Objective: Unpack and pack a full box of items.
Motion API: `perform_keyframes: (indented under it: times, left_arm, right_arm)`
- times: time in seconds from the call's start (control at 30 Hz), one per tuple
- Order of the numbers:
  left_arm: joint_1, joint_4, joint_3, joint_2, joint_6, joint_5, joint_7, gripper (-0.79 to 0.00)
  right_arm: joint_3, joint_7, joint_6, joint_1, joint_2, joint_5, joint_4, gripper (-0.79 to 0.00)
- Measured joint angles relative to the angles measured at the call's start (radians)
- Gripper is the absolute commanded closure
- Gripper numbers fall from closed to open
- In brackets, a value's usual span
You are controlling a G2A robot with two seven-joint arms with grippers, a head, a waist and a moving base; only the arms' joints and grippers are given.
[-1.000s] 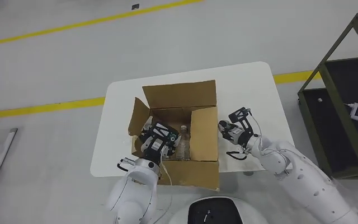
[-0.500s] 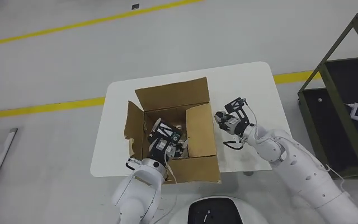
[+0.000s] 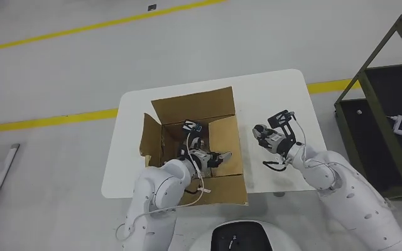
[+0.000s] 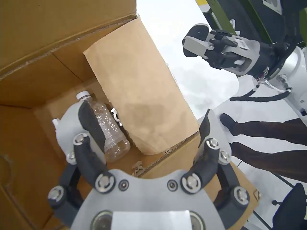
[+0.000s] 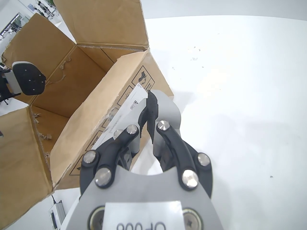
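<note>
An open cardboard box (image 3: 195, 103) stands on the white table (image 3: 282, 94). Inside it lies a clear plastic bottle (image 4: 109, 130) with a white cap, next to a small white toothed part (image 4: 116, 116). My left gripper (image 3: 210, 157) is open over the box's right side. The right flap (image 4: 134, 84) is folded inward over the box, below its fingers (image 4: 90, 123). My right gripper (image 5: 149, 104) is shut and empty, hovering above the bare table just right of the box (image 5: 100, 20). It shows as well in the left wrist view (image 4: 191, 43).
The table's right half (image 5: 239, 72) is bare white surface. A dark green metal rack (image 3: 377, 113) stands off the table's right edge. Yellow lines (image 3: 56, 119) run across the grey floor beyond the table.
The box slid left and its flaps shifted. My left gripper moved lower and turned toward the right flap. My right gripper drew back to the right.
</note>
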Motion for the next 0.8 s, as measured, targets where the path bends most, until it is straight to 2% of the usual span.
perform_keyframes:
  times: [0.23,0.33,0.43,0.5,0.6,0.8]
  left_arm:
    - [0.002,0.002,0.001,0.000,0.000,-0.002,0.002,-0.785]
    - [0.019,0.032,0.001,0.001,0.006,-0.053,0.026,-0.785]
    - [0.009,0.079,-0.020,0.000,0.062,-0.099,0.068,-0.785]
    - [0.002,0.114,-0.038,-0.003,0.134,-0.122,0.097,-0.785]
    - [-0.009,0.159,-0.061,-0.006,0.198,-0.245,0.110,-0.785]
    - [-0.036,0.261,-0.073,0.001,0.207,-0.320,0.086,-0.785]
  right_arm:
    - [0.022,0.016,0.004,-0.026,0.003,-0.002,-0.028,0.000]
    - [0.024,0.025,0.002,-0.028,0.003,-0.005,-0.023,0.000]
    - [0.025,0.029,-0.002,-0.025,0.002,-0.004,-0.012,0.000]
    - [0.024,0.030,-0.005,-0.024,0.001,-0.003,-0.005,0.000]
    - [0.023,0.031,-0.007,-0.022,0.000,-0.003,0.004,0.000]
    - [0.008,0.042,-0.022,-0.008,-0.004,-0.001,0.021,0.000]
